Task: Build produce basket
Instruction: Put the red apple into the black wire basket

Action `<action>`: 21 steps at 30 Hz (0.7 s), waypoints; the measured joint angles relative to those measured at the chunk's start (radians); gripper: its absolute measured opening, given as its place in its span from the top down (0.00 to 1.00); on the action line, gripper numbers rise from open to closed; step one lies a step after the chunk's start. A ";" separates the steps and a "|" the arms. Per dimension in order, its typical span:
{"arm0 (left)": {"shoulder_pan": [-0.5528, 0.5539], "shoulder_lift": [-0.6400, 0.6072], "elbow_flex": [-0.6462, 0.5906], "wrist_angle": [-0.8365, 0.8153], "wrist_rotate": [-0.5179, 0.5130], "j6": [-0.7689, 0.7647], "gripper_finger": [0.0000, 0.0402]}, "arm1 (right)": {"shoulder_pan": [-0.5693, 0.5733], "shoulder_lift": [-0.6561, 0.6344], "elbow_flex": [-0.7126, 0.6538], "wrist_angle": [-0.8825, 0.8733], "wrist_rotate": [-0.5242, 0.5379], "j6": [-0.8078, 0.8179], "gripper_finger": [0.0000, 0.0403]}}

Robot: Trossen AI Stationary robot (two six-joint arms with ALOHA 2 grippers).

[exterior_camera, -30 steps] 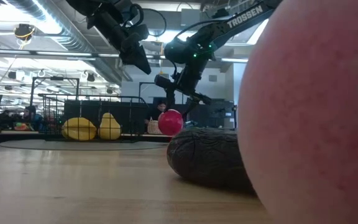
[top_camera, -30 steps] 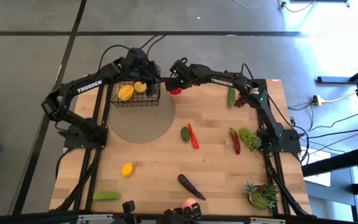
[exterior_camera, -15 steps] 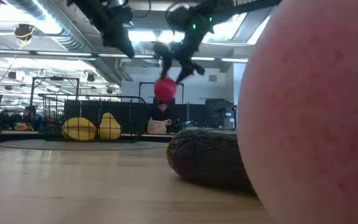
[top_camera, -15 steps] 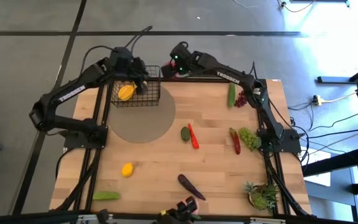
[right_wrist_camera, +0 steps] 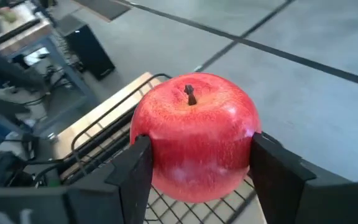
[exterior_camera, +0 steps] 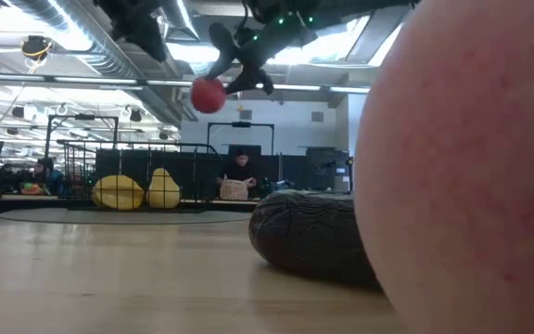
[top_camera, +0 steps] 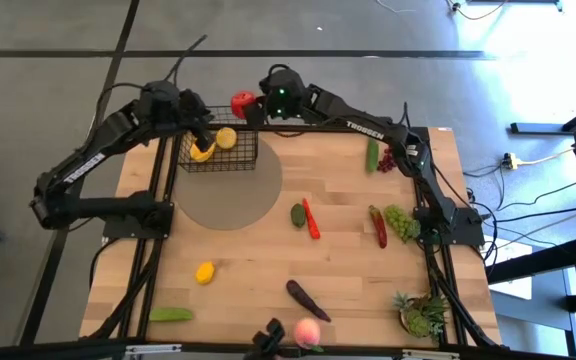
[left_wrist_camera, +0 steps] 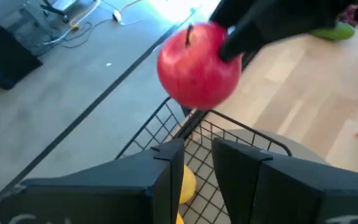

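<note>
The black wire basket (top_camera: 218, 150) sits at the far left corner of the desk (top_camera: 268, 260), its near side overlapping a round grey mat (top_camera: 230, 198). Inside it lie two yellow pieces: a pear (top_camera: 226, 139) toward the right and a second yellow-orange fruit (top_camera: 202, 151) at the left, which may be a mango, though from here I can't be sure. The right claw (right_wrist_camera: 194, 165) is raised in the air just past the basket's far right corner, clenched on a red apple (top_camera: 242, 103), one finger pressed on either side and the stem pointing up; from the right wrist view the basket's wire rim shows directly beneath the apple. The left claw (left_wrist_camera: 197, 158) hovers over the basket's far left side, its fingers a narrow gap apart and holding nothing, with the apple hanging just in front of it. The rest of the produce is scattered on the desk outside the basket: a cucumber (top_camera: 372, 155) and dark grapes (top_camera: 387, 161) at the far right, a red chili (top_camera: 311, 219) beside a small green piece (top_camera: 297, 214) in the middle, another chili (top_camera: 378, 227) and green grapes (top_camera: 400, 221) at the right edge, a lemon (top_camera: 205, 272), an eggplant (top_camera: 306, 299), a peach (top_camera: 307, 333) and a green vegetable (top_camera: 171, 314) along the near side.
</note>
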 joint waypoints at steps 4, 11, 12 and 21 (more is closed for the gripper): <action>0.000 -0.045 0.000 -0.017 -0.021 -0.006 0.81 | 0.001 0.000 -0.103 0.152 -0.059 0.001 0.46; 0.000 -0.081 0.000 -0.025 -0.061 -0.009 0.81 | 0.010 0.001 -0.313 0.437 -0.077 -0.010 0.46; 0.000 -0.083 0.000 -0.026 -0.067 -0.009 0.81 | 0.012 0.001 -0.339 0.465 -0.082 -0.027 0.46; 0.000 -0.083 0.000 -0.026 -0.071 -0.008 0.81 | 0.047 0.002 -0.452 0.549 -0.098 -0.239 0.46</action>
